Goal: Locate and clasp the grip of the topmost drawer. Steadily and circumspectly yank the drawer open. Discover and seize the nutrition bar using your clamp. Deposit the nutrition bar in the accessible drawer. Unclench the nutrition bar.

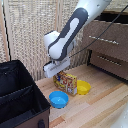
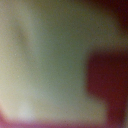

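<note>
The flat red-and-yellow patterned nutrition bar [image 1: 66, 82] stands on the pale wooden desk [image 1: 100, 107]; the white-block pincer [image 1: 58, 71] touches its top, grip state unclear

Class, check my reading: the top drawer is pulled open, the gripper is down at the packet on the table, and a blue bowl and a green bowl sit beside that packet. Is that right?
Not quite. The second bowl is yellow, not green, as the exterior view shows. The rest holds: the top drawer stands pulled out, the gripper is down at the packet, and the blue bowl sits beside it on the table.
</note>
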You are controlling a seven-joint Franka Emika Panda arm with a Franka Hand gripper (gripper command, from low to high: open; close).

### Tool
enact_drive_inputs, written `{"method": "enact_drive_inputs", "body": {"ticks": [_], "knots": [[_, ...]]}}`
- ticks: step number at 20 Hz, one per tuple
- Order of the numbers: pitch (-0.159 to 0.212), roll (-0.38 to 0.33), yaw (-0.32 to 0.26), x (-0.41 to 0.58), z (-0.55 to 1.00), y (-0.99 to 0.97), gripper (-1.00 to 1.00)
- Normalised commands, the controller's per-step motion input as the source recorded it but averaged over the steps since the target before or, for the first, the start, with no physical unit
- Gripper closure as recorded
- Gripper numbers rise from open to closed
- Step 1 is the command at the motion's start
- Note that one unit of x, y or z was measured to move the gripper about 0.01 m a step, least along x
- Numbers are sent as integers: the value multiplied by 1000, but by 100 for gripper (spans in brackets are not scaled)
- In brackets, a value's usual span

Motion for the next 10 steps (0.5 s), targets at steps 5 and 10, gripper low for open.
{"method": "enact_drive_inputs", "body": {"ticks": [5,10], "knots": [[97,4,-46,408,956,0,100],[77,0,-55,434,1000,0,100]]}}
